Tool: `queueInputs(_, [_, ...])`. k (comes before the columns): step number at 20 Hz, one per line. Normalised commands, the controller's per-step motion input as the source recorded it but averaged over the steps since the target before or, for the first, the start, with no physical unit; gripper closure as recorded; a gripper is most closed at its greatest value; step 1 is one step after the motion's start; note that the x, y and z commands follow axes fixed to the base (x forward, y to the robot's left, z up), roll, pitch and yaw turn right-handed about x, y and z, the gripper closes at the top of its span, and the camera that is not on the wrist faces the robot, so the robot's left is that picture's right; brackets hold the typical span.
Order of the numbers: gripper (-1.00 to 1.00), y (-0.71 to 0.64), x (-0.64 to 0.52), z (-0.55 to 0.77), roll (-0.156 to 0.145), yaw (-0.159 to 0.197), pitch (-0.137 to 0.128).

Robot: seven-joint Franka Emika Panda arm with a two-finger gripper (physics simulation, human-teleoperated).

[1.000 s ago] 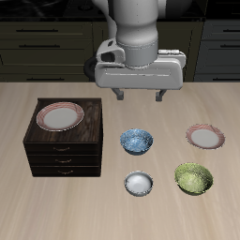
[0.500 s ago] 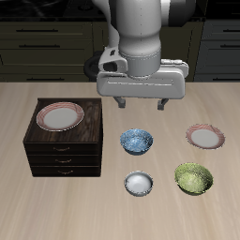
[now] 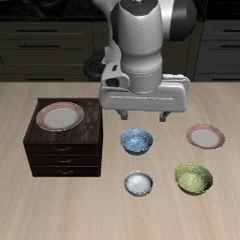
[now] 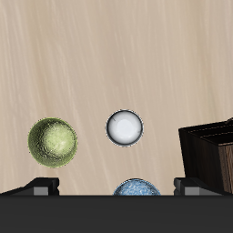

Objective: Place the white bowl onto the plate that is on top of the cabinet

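The small white bowl (image 3: 139,182) sits on the table near the front edge, in front of the blue-and-white patterned bowl (image 3: 138,141). It shows plainly in the wrist view as the white bowl (image 4: 125,126), free of any contact. The plate (image 3: 59,116) with its reddish striped rim lies on top of the dark brown cabinet (image 3: 64,155). My gripper (image 3: 144,116) hangs open above the table, just behind the patterned bowl and well above the white bowl. Nothing is between its fingers (image 3: 122,114).
A yellow-green bowl (image 3: 193,178) stands beside the white bowl, seen also as the yellow-green bowl (image 4: 52,142). A second pinkish plate (image 3: 205,136) lies on the table behind it. The cabinet's corner (image 4: 211,153) shows in the wrist view.
The arm has moved forward and down, bringing the open gripper closer to the bowls. No object has shifted.
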Motion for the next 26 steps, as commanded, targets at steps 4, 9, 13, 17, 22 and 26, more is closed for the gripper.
queueInputs(4, [-1.0,-0.03,0.08,-0.29,-0.011,-0.012,0.027])
queueInputs(9, [-1.0,0.02,0.08,-0.29,-0.004,0.005,0.026])
queueInputs(13, [-1.0,0.06,0.04,-0.2,0.012,-0.006,0.017])
queueInputs(17, [-1.0,0.03,0.06,-0.29,-0.001,-0.001,0.025])
queueInputs(22, [-1.0,0.02,0.05,-0.29,-0.002,-0.005,0.036])
queueInputs(26, [-1.0,-0.01,0.03,-0.21,-0.01,-0.014,0.024])
